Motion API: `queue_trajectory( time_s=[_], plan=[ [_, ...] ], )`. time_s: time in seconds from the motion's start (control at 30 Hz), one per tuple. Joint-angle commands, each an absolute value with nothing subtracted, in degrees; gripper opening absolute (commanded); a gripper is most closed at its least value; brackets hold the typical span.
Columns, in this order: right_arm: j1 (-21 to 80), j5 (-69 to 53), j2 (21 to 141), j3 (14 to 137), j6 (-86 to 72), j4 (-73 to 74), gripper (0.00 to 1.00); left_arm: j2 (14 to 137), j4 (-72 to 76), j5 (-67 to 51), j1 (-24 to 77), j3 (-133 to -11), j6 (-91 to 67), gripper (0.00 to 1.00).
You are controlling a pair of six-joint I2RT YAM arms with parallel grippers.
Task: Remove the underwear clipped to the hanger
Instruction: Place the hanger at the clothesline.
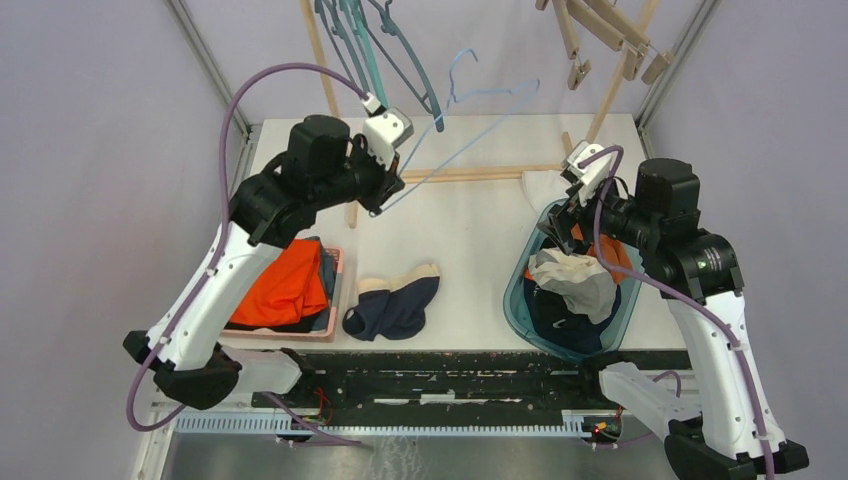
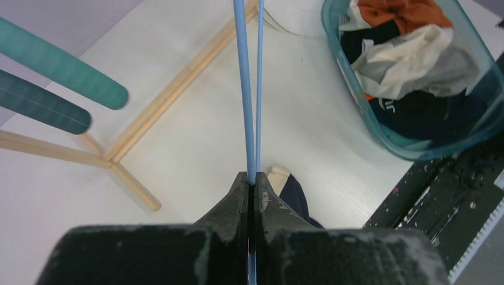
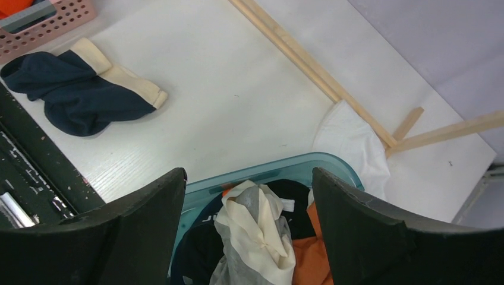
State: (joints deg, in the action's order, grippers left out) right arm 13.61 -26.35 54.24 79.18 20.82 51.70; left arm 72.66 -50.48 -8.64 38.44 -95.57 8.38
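white table (image 1: pixel 470 230): left claw (image 2: pixel 252 178) pinches blue hanger (image 2: pixel 245 89), right claw (image 3: pixel 248 175) gapes over arm-hidden underwear (image 1: pixel 575 280).

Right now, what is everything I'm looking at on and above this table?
blue hanger: one, light blue wire, raised over the back middle
teal hangers: a few, teal, hanging at the back
wooden rack: one, pale wood, across the back
pegs: several, wood, upper right
tub: one, clear teal, right side
underwear pile: several, cream, grey, orange, black, in the tub
navy underwear: one heap, cream band, front middle
pink tray: one, front left
orange cloth: one, in the tray
white cloth: one, behind the tub
table: one, white
left gripper: black, shut on the blue hanger
right gripper: black, open above the tub
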Motion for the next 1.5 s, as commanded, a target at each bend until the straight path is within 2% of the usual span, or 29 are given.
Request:
queue_trajectory(
  time_s=[0.0,0.33,0.53,0.77,1.17,1.47],
  plan=[
    [13.33,-18.51,54.07,81.87,19.65,52.81,0.86,77.94,-49.94,-0.59,39.39,-105.87,0.03,0.03],
    [12.26,-17.38,55.62,82.44,17.15,54.5,0.87,93.39,-48.54,2.26,43.93,-127.4,-3.41,0.03],
    [10.41,-19.38,54.99,81.26,16.72,54.05,0.87,101.28,-47.65,6.34,44.43,-134.01,-3.11,0.03],
    [9.82,-20.94,53.84,78.52,16.78,52.56,0.87,103.27,-47.64,15.17,44.52,-133.46,1.37,0.03],
    [9.84,-23.19,52.6,76.25,17.17,51.51,0.87,92.44,-42.39,25.24,44.02,-117.94,7.14,0.03],
    [9.84,-23.42,52.69,75.89,17.48,51.78,0.87,97.64,-44.33,21.99,40.57,-127.32,5.8,0.03]
  ],
)
